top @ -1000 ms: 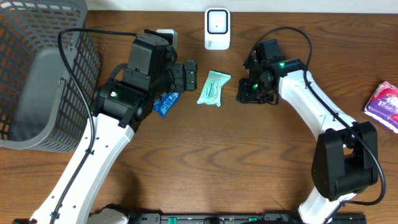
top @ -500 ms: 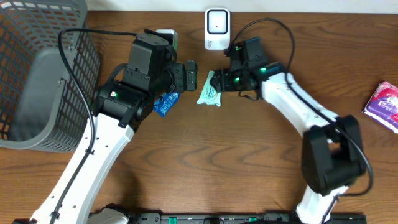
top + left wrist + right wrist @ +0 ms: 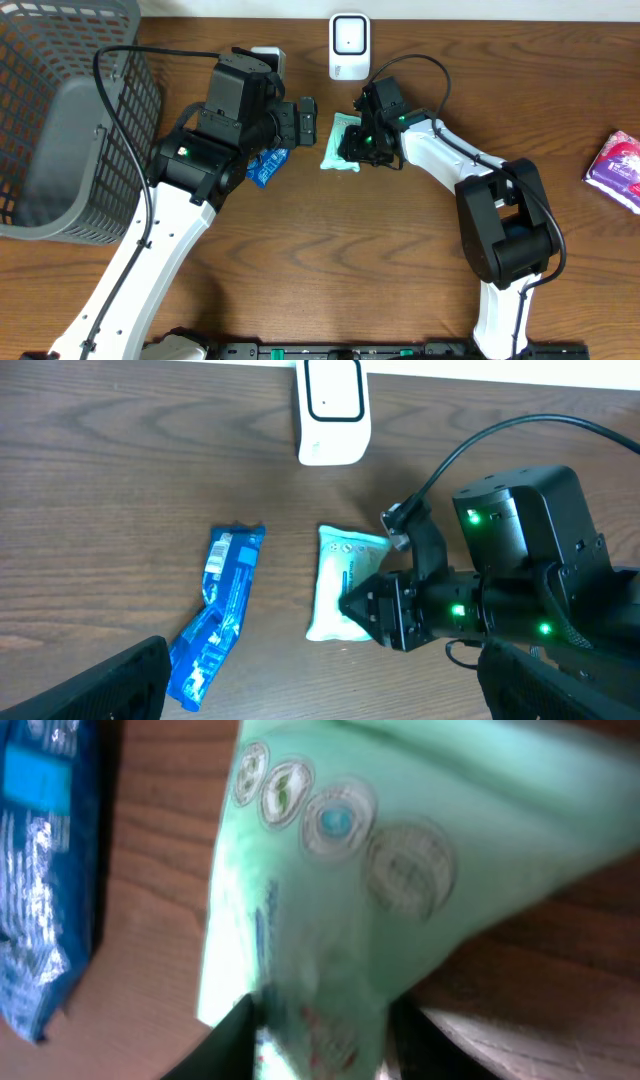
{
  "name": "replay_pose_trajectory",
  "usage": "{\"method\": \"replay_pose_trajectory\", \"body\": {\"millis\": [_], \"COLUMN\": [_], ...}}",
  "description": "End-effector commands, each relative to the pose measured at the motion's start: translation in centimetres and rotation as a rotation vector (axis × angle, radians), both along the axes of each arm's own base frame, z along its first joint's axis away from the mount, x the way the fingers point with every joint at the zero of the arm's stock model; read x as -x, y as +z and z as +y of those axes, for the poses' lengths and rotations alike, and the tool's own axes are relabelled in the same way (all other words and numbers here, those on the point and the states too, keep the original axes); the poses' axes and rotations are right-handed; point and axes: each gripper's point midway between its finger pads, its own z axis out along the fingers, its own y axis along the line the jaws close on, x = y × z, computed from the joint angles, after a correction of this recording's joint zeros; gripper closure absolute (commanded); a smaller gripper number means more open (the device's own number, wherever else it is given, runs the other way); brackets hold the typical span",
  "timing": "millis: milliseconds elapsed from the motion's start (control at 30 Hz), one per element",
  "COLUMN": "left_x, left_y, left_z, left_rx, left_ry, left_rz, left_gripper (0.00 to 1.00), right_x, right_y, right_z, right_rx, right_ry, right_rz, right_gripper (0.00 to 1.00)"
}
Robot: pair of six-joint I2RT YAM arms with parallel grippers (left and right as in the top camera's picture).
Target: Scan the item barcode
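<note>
Pointing lengthwise toward scanner (image 3: 333, 410); green packet (image 3: 333, 580)

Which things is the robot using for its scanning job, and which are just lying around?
For the job:
green packet, pinched in the right hand
white scanner, standing just behind it

Just lying about:
blue packet
grey basket
purple packet, far off to the side
</note>
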Motion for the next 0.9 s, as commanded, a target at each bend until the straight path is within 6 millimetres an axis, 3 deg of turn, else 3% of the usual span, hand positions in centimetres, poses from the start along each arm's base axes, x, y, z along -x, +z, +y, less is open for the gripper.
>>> {"method": "replay_pose_trajectory", "body": {"millis": [0, 200, 400, 433, 467, 533, 667, 800, 867], "left_x": [-0.3, -0.3, -0.3, -0.3, -0.3, -0.3, -0.3, -0.3, -0.3], "left_y": [0.7, 0.7, 0.7, 0.7, 0.7, 0.7, 0.7, 0.7, 0.7], "left_z": [0.2, 0.2, 0.2, 0.2, 0.2, 0.2, 0.2, 0.2, 0.2], "left_rx": [0.001, 0.001, 0.001, 0.001, 0.001, 0.001, 0.001, 0.001, 0.001], "left_ry": [0.016, 0.016, 0.016, 0.016, 0.016, 0.016, 0.016, 0.016, 0.016], "left_rz": [-0.015, -0.015, -0.015, -0.015, -0.015, -0.015, -0.015, -0.015, -0.015], "left_gripper": [0.02, 0.02, 0.02, 0.02, 0.02, 0.02, 0.02, 0.02, 0.02], "right_x": [0.4, 1.6, 2.0, 1.9, 1.9, 1.9, 1.5, 0.8, 0.6], "right_y": [-0.7, -0.4, 1.0, 1.4, 1.9, 2.7, 4.0, 4.5, 4.5], "right_z": [-1.1, -4.4, -8.8, -9.1, -9.3, -9.6, -9.6, -9.1, -8.7], "right_rx": [0.023, 0.089, 0.179, 0.173, 0.163, 0.156, 0.144, 0.103, 0.094], "right_ry": [-0.021, 0.062, 0.098, 0.118, 0.149, 0.176, 0.139, 0.036, 0.01], "right_rz": [0.036, 0.068, 0.062, 0.048, 0.029, 0.006, -0.017, -0.005, -0.005], "right_gripper": [0.8, 0.85, 0.74, 0.7, 0.6, 0.24, 0.24, 0.36, 0.37]}}
